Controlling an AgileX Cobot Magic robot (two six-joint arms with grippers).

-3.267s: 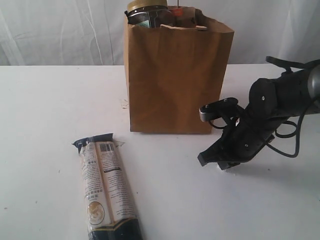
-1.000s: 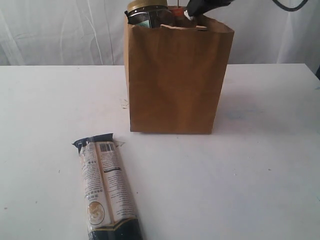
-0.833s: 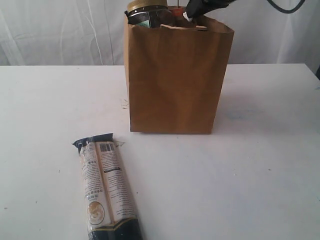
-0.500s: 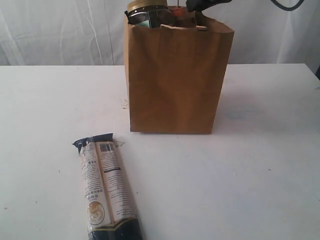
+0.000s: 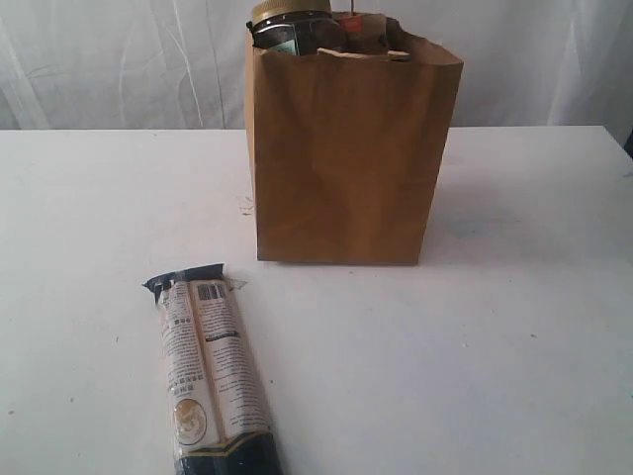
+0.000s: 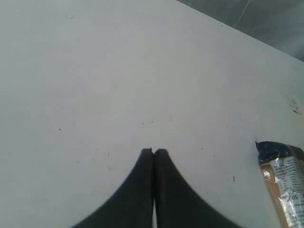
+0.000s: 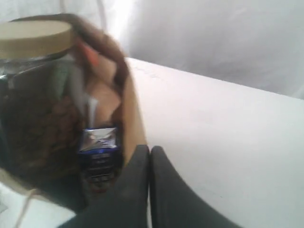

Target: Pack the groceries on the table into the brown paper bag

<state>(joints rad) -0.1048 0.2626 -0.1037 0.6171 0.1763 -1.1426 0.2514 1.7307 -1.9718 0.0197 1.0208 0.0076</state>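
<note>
Jar [image 5: 290, 22] and carton [image 7: 98, 147] sit in the bag [image 5: 346, 158], just beside the right jaws, pressed together, empty. Only the packet [image 5: 208, 376] lies unpacked on the tabletop [image 5: 514, 346], apart from the left jaws, also pressed together.

Plain kraft-brown paper bag [image 5: 346, 158]. Yellow-lidded clear jar [image 5: 289, 28], dark contents. Cream packet [image 5: 210, 381] with black ends, black print and a barcode. White tabletop [image 5: 514, 346], faintly specked. Blue-white carton [image 7: 98, 142].
</note>
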